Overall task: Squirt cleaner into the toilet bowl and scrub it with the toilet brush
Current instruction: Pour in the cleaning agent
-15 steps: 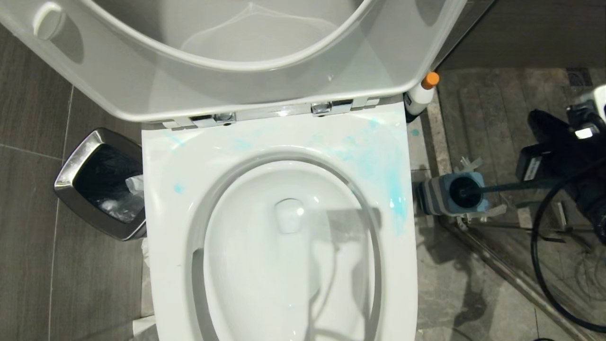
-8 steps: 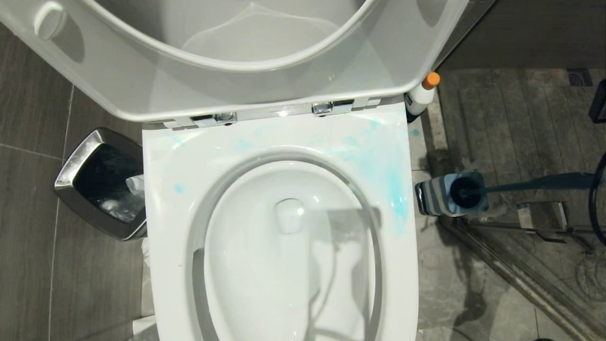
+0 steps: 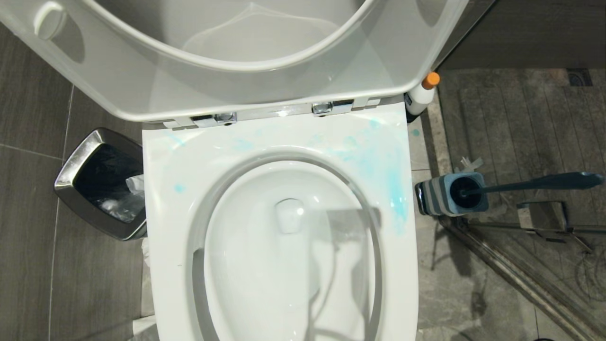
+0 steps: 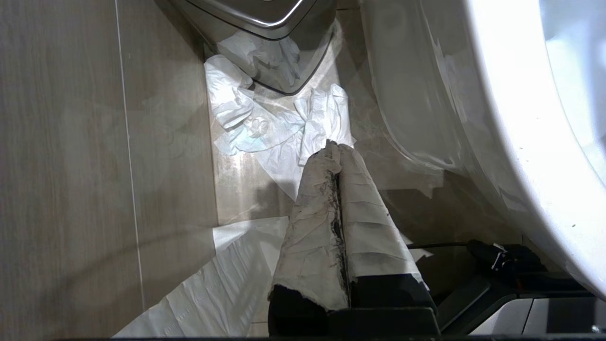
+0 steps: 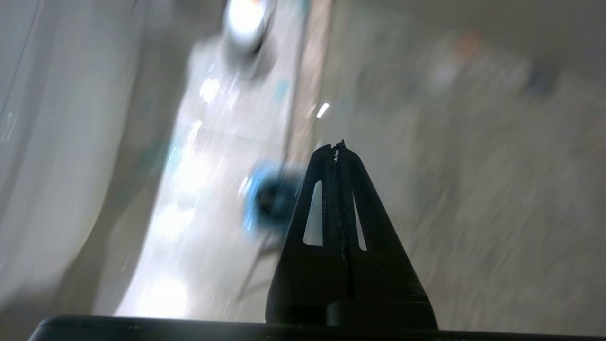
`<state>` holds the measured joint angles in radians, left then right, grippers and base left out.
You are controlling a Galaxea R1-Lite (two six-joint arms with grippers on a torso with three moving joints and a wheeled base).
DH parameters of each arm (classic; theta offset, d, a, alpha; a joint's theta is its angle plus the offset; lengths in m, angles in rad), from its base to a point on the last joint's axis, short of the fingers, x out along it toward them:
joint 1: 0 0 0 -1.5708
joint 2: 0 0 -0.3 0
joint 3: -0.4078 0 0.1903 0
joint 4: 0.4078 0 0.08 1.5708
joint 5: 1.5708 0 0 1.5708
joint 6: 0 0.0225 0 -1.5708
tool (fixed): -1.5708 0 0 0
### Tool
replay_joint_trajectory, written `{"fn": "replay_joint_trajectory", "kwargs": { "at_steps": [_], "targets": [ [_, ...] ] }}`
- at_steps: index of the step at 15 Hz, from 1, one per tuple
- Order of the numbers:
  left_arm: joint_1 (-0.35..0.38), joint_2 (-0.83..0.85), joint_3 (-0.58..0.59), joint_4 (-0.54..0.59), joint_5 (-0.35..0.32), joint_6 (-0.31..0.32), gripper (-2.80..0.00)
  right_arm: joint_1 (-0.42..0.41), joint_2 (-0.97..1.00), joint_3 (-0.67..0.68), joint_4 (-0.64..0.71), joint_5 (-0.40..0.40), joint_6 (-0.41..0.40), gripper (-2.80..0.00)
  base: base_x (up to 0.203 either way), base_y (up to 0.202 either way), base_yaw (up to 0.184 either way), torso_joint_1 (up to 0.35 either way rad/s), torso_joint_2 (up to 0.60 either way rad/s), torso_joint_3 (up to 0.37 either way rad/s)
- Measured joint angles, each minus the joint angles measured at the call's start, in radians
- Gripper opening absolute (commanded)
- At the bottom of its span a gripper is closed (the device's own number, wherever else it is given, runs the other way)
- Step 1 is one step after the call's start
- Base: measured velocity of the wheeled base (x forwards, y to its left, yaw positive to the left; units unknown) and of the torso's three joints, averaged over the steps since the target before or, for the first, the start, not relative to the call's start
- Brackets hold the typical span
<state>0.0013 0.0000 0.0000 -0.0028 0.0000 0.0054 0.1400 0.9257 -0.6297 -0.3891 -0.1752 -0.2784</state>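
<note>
Below the head camera, the glossy oval toilet bowl lies open; the toilet brush stands in its striped holder on the floor, cleaner half hidden behind the lid. Left wrist: paper-wrapped left claw closed, empty. Right wrist: right claw closed, empty, surroundings blurred.

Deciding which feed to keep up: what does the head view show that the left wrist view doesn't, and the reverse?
Head view only: the toilet bowl with blue smears on its rim, the cleaner behind it, the toilet brush in its holder.
Left wrist view only: the shut, empty left gripper over crumpled tissue on the floor.
Both: the waste bin and the toilet's outside.
</note>
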Motion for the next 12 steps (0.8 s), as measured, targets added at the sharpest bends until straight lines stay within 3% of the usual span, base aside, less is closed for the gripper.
{"fn": "replay_joint_trajectory", "kwargs": {
  "at_steps": [5,8,12],
  "targets": [
    [0.000,0.000,0.000,0.000,0.000,0.000,-2.80,-0.007,-0.241,0.321,-0.027,0.098,0.011,-2.80,0.000,0.000,0.000,0.000,0.00,0.000],
    [0.000,0.000,0.000,0.000,0.000,0.001,-2.80,-0.055,-0.435,0.485,0.000,0.143,0.011,-2.80,0.000,0.000,0.000,0.000,0.00,0.000],
    [0.000,0.000,0.000,0.000,0.000,0.001,-2.80,-0.135,-0.669,0.612,0.160,0.201,0.088,-2.80,0.000,0.000,0.000,0.000,0.00,0.000]
  ]
}}
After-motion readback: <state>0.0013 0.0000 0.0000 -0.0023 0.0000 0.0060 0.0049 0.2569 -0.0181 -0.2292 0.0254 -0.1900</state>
